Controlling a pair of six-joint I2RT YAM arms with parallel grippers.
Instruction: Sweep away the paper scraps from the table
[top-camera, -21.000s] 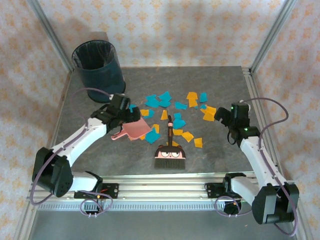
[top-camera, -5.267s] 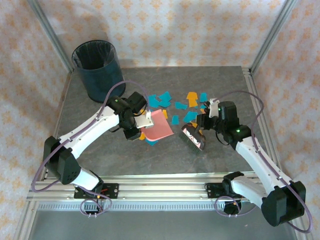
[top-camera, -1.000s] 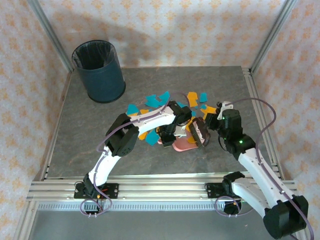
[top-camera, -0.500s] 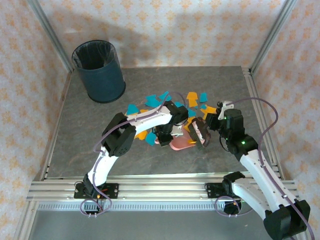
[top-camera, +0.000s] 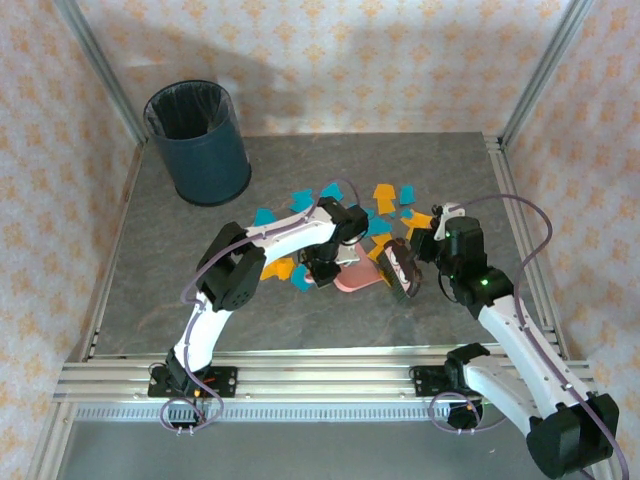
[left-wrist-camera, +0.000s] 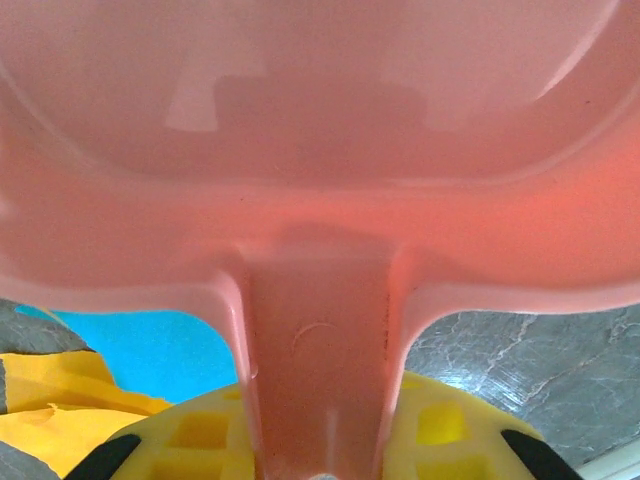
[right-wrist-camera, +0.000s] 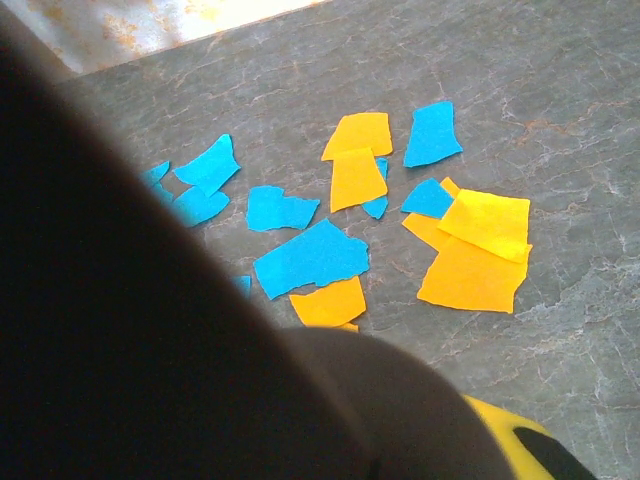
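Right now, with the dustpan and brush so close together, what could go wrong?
The brush in the right tool stands close to the pink dustpan; a stroke might shove the pan instead of loading it. Paper scraps beside the left arm lie on the pan's handle side, so they could be missed or dragged about the table.

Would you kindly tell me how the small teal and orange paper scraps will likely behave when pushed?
The small teal and orange paper scraps lie thin and flat on the grey stone-patterned table, so they probably slide lightly. Several overlap, so they may bunch up or ride over each other.
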